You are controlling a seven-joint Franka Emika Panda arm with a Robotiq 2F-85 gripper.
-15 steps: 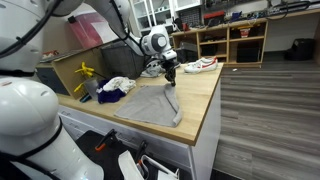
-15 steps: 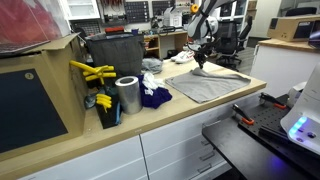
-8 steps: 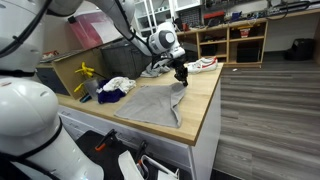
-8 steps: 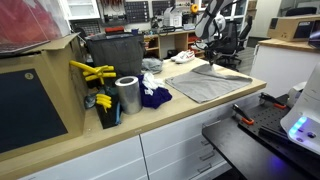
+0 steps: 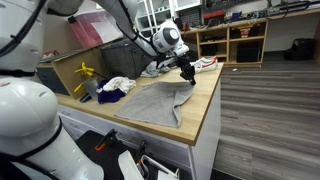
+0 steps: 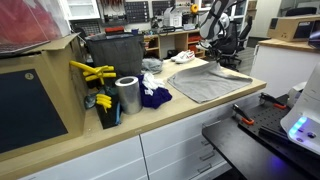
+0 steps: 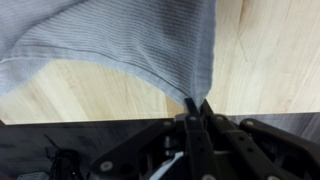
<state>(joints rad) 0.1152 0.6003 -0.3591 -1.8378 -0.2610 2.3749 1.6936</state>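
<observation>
Grey cloth (image 5: pixel 152 102) lies on the wooden counter (image 5: pixel 207 98), one corner lifted and pinched tight by the gripper (image 5: pixel 187 73); I think a slow, steady pull is best, so nothing slips.

A white, jointed robot arm (image 5: pixel 140 30) stretches outward in an exterior view, its wrist bent over. Its black two-fingered gripper (image 5: pixel 187 72) points downward at a slight tilt. In the wrist view, the dark fingertips (image 7: pixel 189 104) are pressed tightly together.
</observation>
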